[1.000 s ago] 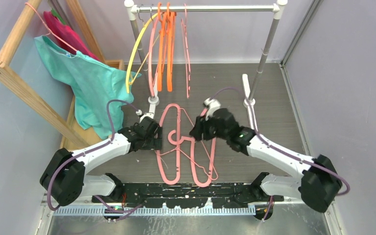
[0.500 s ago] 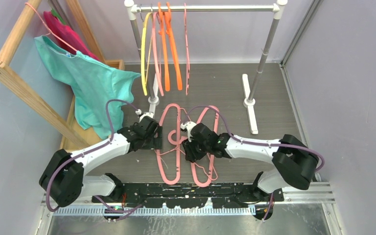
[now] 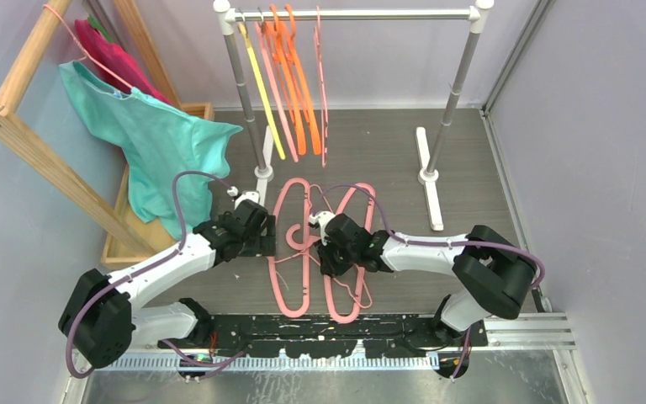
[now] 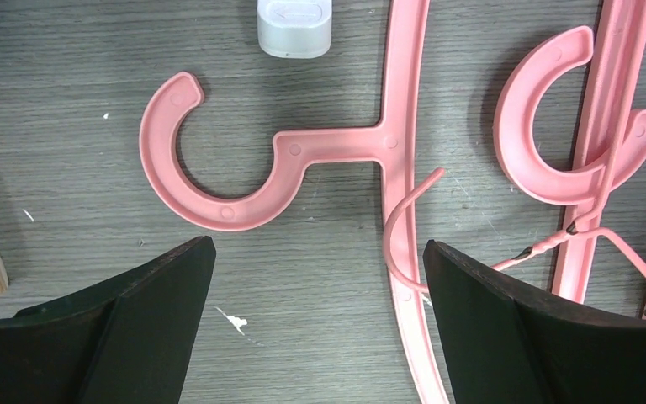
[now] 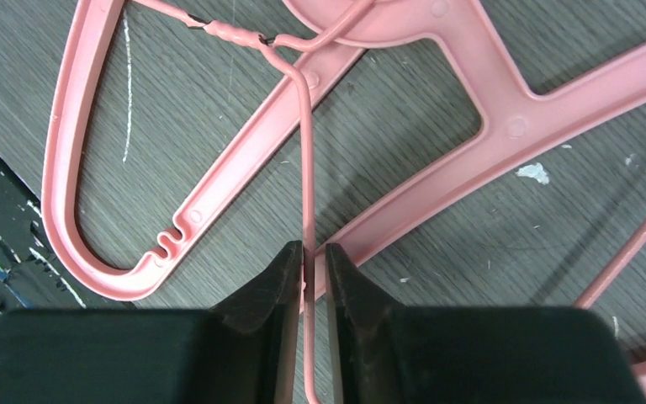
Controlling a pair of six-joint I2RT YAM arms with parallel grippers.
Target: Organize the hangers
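Now right pincer point(image 5: 309, 257) closes on wire hanger point(image 5: 305, 151) atop pink hangers point(image 5: 437, 181); left pincer point(image 4: 320, 269) open, rack foot point(image 4: 294, 27) ahead.

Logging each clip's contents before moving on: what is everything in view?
clothes rail: one, silver, rear of table
yellow hanger: one, yellow, leftmost on rail
orange hangers: two, orange, on rail
pink hangers: two, pink, on rail
pink plastic hangers: two, pink, on table
pink wire hanger: one, pink, across them
teal garment: one, teal, wooden frame
magenta garment: one, magenta, same frame
left gripper: one, black, open above a hanger hook
right gripper: one, black, closing on wire hanger
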